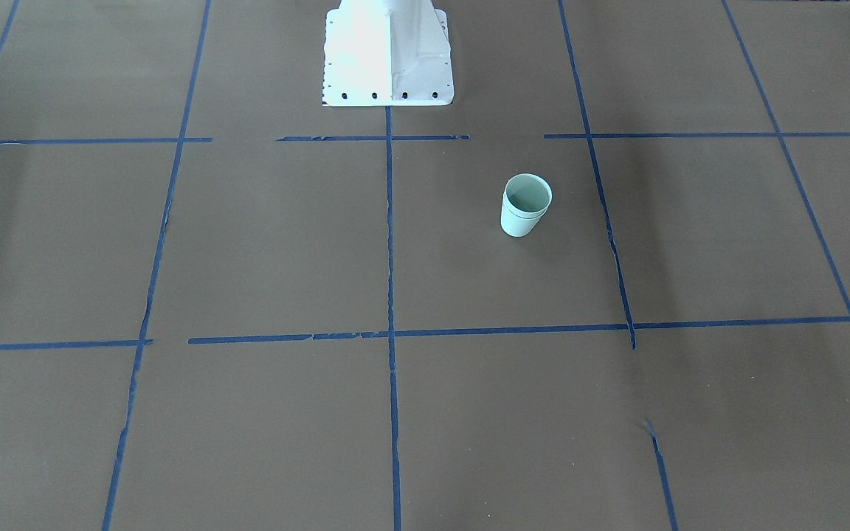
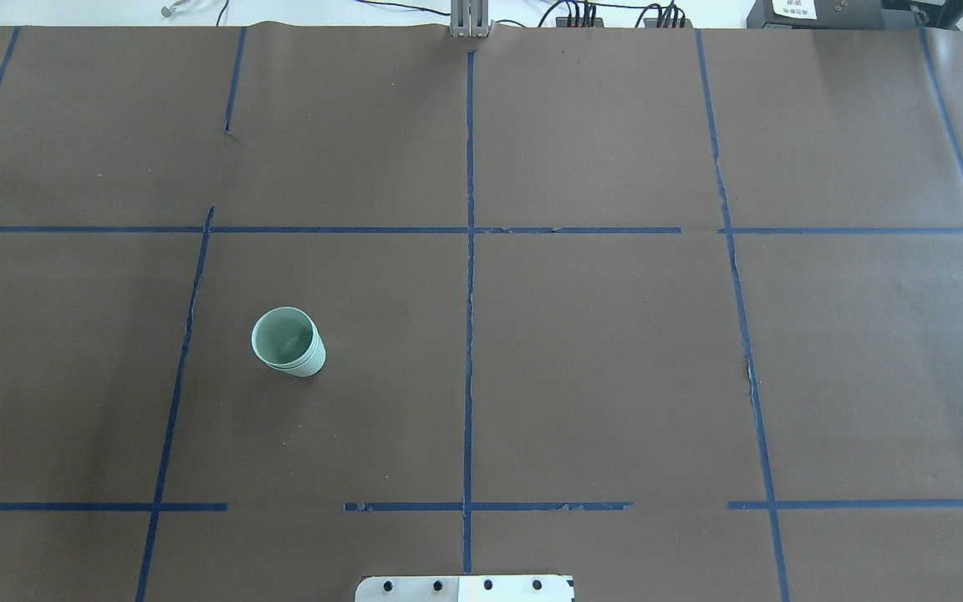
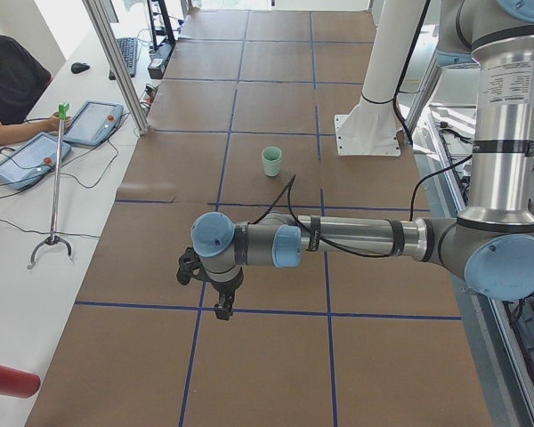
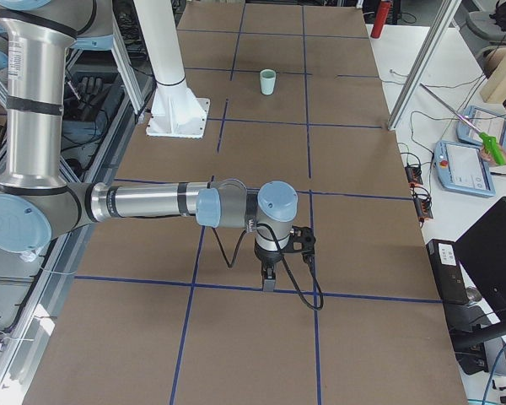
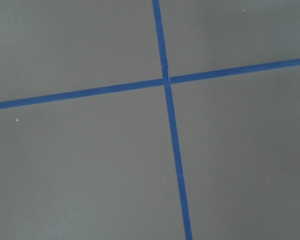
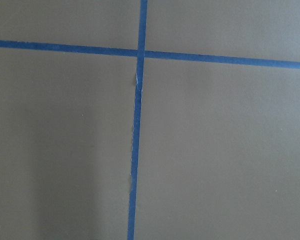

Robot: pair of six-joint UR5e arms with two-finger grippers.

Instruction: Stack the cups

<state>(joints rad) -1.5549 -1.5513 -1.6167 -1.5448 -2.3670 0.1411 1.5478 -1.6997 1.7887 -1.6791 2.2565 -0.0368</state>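
Note:
The two pale mint-green cups [image 1: 525, 206] stand upright as one nested stack on the brown paper, one inside the other, with a double rim line showing. The stack also shows in the overhead view [image 2: 287, 342], in the left side view [image 3: 271, 161] and in the right side view [image 4: 268, 82]. My left gripper [image 3: 221, 310] hangs over the table's left end, far from the cups. My right gripper [image 4: 268, 285] hangs over the right end, also far off. Both show only in the side views, so I cannot tell if they are open or shut. The wrist views show only paper and tape.
Brown paper with a blue tape grid [image 2: 469, 334] covers the table. The white robot base [image 1: 387, 55] stands at the table's robot-side edge. Operators with tablets [image 3: 27, 160] sit along the far side, and a grabber stick [image 3: 58, 178] stands there.

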